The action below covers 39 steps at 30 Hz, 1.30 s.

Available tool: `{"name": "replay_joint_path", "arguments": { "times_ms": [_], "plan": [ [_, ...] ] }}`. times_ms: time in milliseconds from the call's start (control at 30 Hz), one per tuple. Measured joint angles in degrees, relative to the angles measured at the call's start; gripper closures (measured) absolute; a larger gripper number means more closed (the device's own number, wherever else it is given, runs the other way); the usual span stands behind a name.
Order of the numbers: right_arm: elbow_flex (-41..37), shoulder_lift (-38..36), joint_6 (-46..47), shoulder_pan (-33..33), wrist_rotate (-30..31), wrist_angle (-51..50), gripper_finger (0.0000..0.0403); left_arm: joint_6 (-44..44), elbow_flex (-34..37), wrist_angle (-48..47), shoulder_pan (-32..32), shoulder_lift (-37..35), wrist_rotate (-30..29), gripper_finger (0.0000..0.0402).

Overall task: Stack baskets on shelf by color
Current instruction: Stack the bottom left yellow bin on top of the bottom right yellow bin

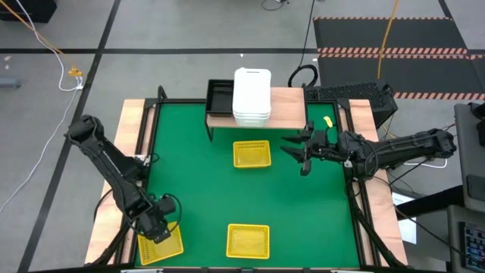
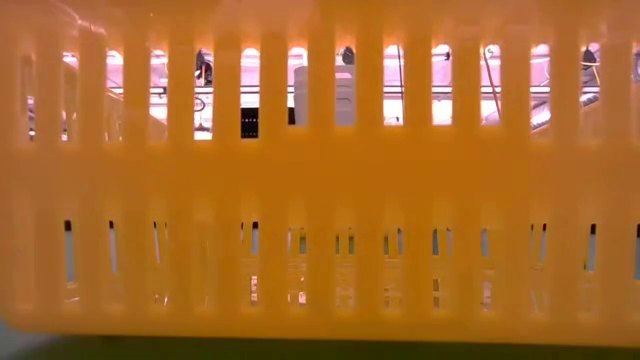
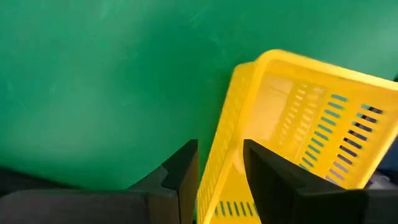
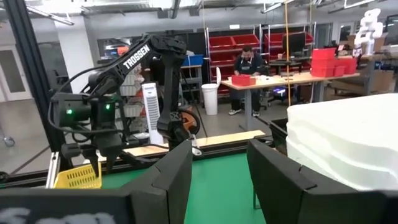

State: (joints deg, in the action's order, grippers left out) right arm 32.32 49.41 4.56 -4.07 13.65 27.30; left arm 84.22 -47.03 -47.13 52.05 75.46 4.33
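Pick-up step: left gripper [image 3: 221,183] about to pinch the wall of a yellow basket [image 1: 161,241] far from the shelf [image 1: 284,108] — next, lift and carry there; right gripper [image 1: 303,154] spread, just beside shelf.

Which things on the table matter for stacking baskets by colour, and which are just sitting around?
Job: three yellow baskets, the last with its wall between the left gripper fingers; white basket stack and black basket on the shelf; right gripper, open.

Lying about: small yellow object beside the shelf.
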Motion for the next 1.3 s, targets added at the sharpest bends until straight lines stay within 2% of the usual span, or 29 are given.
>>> {"name": "replay_joint_path", "arguments": {
  "times_ms": [100,300,600,700,800,833,933,1033,1167,1300],
  "plan": [
    [0.0,-0.02,-0.55,0.38,0.0,-0.08,0.0255,1.88,0.0,-0.31,0.0,0.0,1.92,0.0275],
    [0.0,-0.02,-0.51,0.65,-0.09,-0.07,0.0255,2.0,-0.02,2.44,0.13,0.37,1.64,0.0275],
    [0.0,-0.02,0.52,0.63,-0.2,0.39,0.0255,-2.32,-0.02,0.3,1.75,7.37,5.27,0.0277],
    [0.0,-0.02,0.47,0.63,-0.2,1.15,0.0255,-9.93,-0.02,2.85,1.56,8.39,4.06,0.0307],
    [0.0,-0.02,0.58,0.61,-0.22,1.8,0.0255,-16.91,-0.48,5.26,0.01,8.41,2.82,0.0376],
    [0.0,-0.02,0.72,0.61,-0.24,1.84,0.0255,-18.32,-0.98,5.07,-0.74,8.41,2.67,0.0387],
    [0.0,0.0,0.74,0.61,-0.24,2.13,0.0255,-24.3,-3.19,3.43,-3.73,8.41,0.99,0.0394],
    [0.0,-0.02,0.74,0.61,-0.36,2.52,0.0255,-32.37,-7.25,-0.29,-7.69,8.44,-3.12,0.0395],
    [0.0,-0.02,0.72,0.61,-0.42,2.48,0.0255,-46.18,-15.46,-2.66,-13.53,8.44,-9.86,0.0397],
    [0.0,-0.18,-1.05,0.61,-0.44,2.43,0.0255,-61.23,-24.66,-1.16,-18.91,8.4,-13.36,0.0397]
  ]
}}
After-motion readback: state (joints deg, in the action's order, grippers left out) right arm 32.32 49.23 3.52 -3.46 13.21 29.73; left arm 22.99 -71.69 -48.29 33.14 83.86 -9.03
